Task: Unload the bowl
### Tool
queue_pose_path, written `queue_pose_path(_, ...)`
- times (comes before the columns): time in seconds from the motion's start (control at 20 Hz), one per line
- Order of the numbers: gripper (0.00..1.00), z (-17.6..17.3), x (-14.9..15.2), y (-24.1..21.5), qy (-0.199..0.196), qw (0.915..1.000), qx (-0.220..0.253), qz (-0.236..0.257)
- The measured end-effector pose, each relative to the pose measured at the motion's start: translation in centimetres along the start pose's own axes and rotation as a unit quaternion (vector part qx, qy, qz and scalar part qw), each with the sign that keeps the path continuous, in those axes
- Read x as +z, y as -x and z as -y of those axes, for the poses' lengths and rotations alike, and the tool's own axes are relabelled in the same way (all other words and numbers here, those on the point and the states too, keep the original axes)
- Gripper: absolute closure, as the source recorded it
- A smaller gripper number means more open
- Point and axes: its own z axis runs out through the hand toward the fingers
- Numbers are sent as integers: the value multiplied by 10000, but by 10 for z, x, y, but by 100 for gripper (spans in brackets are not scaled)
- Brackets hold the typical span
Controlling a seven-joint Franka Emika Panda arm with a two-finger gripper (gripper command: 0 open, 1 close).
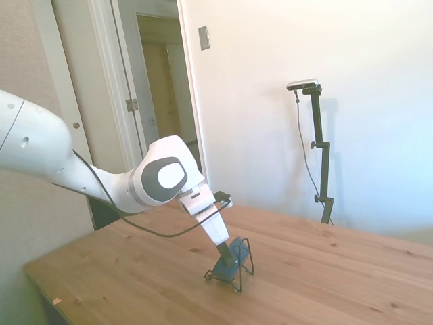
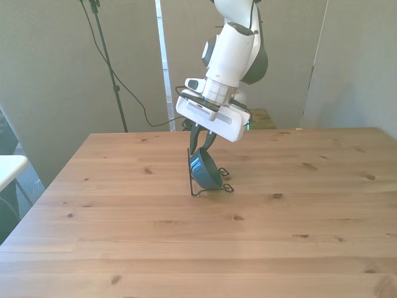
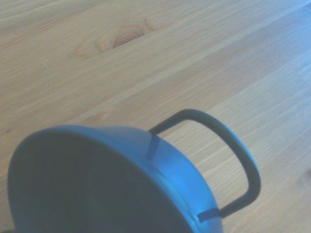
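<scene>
The dark teal-blue bowl stands on its edge in a thin black wire stand near the middle of the wooden table. My gripper reaches down onto the bowl's upper rim. Its two dark fingers converge there and look shut on the rim. The wrist view shows the bowl from very close, with one loop of the wire stand curving behind it.
Bare wooden tabletop lies on all sides of the stand. A white wall stands behind the table in the side view, with an open doorway at the back left.
</scene>
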Motion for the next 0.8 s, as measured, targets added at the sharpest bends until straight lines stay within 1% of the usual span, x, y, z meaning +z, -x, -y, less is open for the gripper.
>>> queue_pose_path(0.3, 100, -2, 2, 2, 22, 10000, -26, 15)
queue_pose_path(0.55, 100, -3, -3, 1, -21, 10000, -32, -2)
queue_pose_path(0.65, 100, -2, -12, -1, -124, 9999, -29, -30)
queue_pose_path(0.8, 100, 1, -37, 3, -388, 9992, -65, -5)
